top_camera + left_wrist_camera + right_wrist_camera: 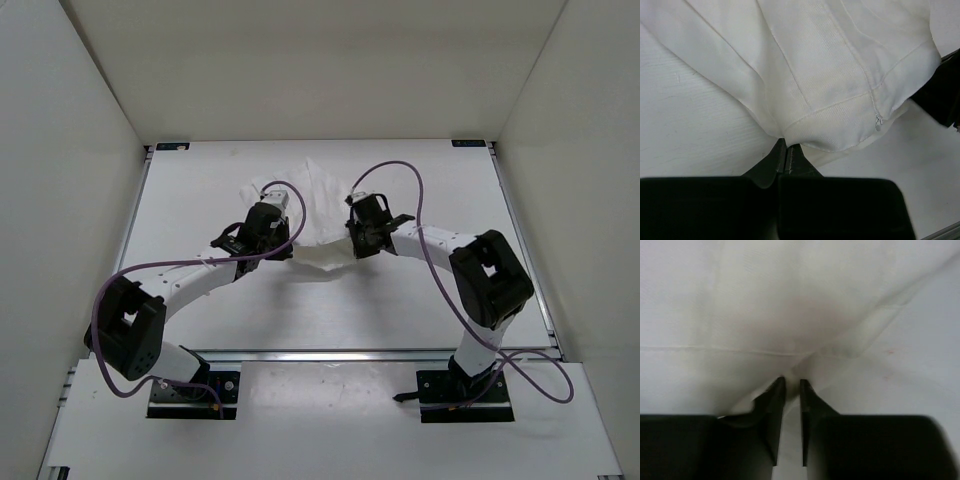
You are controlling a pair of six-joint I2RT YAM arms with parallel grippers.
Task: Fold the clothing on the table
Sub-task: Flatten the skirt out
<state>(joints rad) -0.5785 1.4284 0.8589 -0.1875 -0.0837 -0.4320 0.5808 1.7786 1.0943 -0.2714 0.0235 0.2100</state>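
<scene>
The thin white fabric garment [840, 75] is clamped at the left gripper [785, 150] tips; whether the right gripper [792, 382] holds the hem just ahead can't be told, so that's best confirmed before lifting.

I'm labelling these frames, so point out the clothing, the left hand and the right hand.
the clothing [840, 75], left wrist view, on the fabric above the seam.
left hand [786, 146], left wrist view, between its fingertips at the hem.
right hand [792, 384], right wrist view, between its fingertips.

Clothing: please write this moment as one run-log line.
clothing: crumpled on table | left jaws: shut on its edge | right jaws: narrow gap at its edge, grip unclear
</scene>
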